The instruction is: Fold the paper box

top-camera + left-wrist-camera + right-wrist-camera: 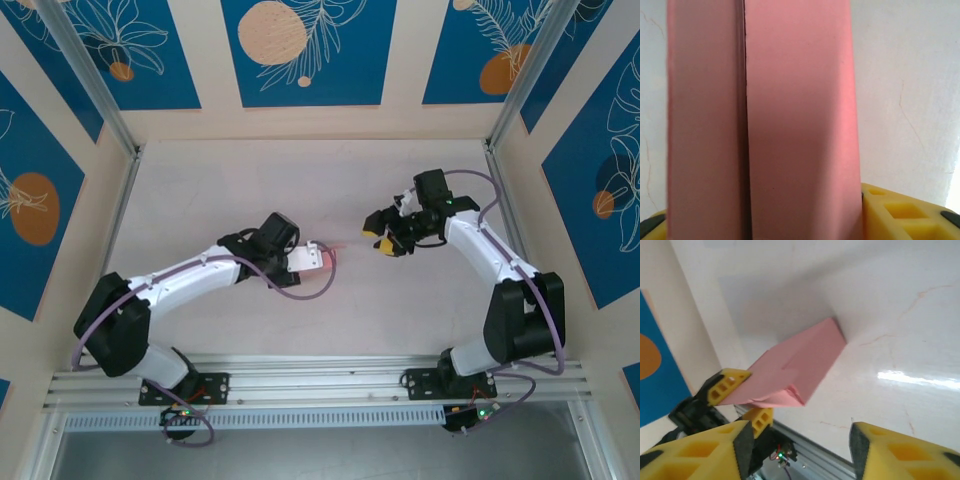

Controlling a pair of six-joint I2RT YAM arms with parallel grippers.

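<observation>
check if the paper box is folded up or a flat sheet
Folded: the paper box is a long rectangular block with creased faces, gripped by the left gripper. End flaps: cannot tell.

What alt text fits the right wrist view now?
A salmon-pink paper box, folded into a long block, is held at one end by the left gripper over the white table. The right gripper is open, apart from it.

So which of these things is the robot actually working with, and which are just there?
In the job: paper box, clamped in the left tool; right tool, open, not touching it.
Just there: table; blue patterned wall panels; metal rail at the arms' bases.
</observation>
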